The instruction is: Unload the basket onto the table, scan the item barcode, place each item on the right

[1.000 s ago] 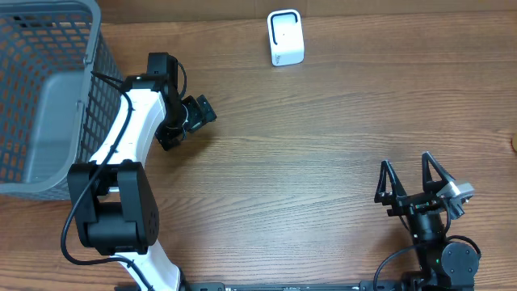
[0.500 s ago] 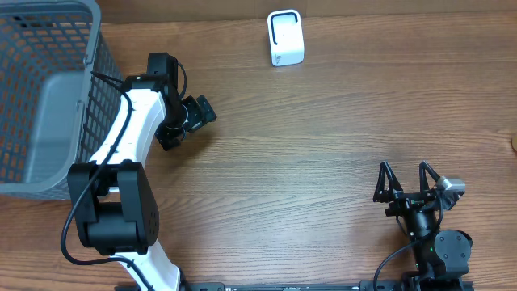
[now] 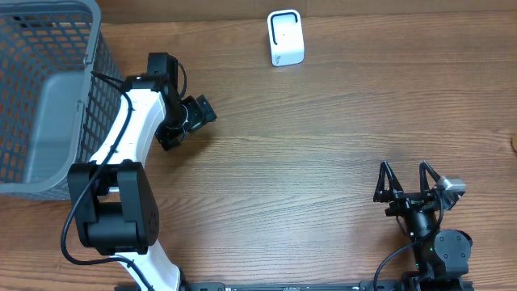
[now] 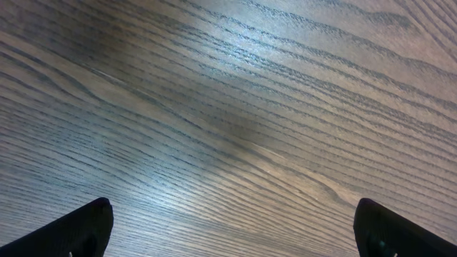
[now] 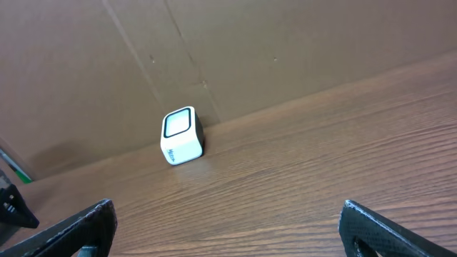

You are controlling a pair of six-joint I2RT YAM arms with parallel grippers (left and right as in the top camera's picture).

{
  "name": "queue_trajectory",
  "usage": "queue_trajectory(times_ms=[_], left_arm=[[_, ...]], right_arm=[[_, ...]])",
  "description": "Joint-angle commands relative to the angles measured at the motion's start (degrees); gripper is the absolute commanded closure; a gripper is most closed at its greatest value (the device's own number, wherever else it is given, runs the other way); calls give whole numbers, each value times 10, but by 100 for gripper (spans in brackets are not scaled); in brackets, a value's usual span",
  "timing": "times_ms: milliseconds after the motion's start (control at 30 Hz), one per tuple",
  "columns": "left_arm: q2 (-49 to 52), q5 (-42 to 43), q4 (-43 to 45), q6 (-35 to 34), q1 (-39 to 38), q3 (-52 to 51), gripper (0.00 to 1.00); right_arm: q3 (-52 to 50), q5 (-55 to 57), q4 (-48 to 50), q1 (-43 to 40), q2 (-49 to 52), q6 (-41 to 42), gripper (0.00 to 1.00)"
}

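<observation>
No item or barcode shows in any view. A small white scanner with a dark-framed window stands at the far edge of the wooden table, and the right wrist view shows the scanner against a brown cardboard wall. My left gripper hangs open over bare wood at the left, next to the basket; its dark fingertips frame only wood grain, gripper. My right gripper stands open near the front right, facing the scanner from far off, gripper with nothing between its fingers.
A tall grey wire basket fills the left edge of the table, right beside the left arm. A small brown thing peeks in at the right edge. The cardboard wall closes the far side.
The right gripper turned slightly and settled a little lower toward the front edge in the first half second, then held still. The left arm has not moved.
</observation>
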Motion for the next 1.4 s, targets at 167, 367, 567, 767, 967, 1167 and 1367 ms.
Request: queue_trajectory(times_ms=[167,367,567,767,967,1167,1367], left_arm=[[1,-2,0,5,-1,-2,0],[-4,-1,-31,31,-1,-2,0],[-68,-1,-59,31,-2,-2,0],[-208,-15,50,96,-38,-41,0],[-377,-58,159,128,-78,-191,0],[-585,-41,240,128,-78,-364,0],[-815,-42,242,192,-77,-483,0]], right_arm=[[-6,6,3,3,-7,-6,0],[-6,6,3,3,-7,-6,0],[-6,6,3,3,-7,-6,0],[-6,6,3,3,-7,-6,0],[-6,6,3,3,-7,-6,0],[-6,6,3,3,-7,-6,0],[-6,6,3,3,-7,-6,0]])
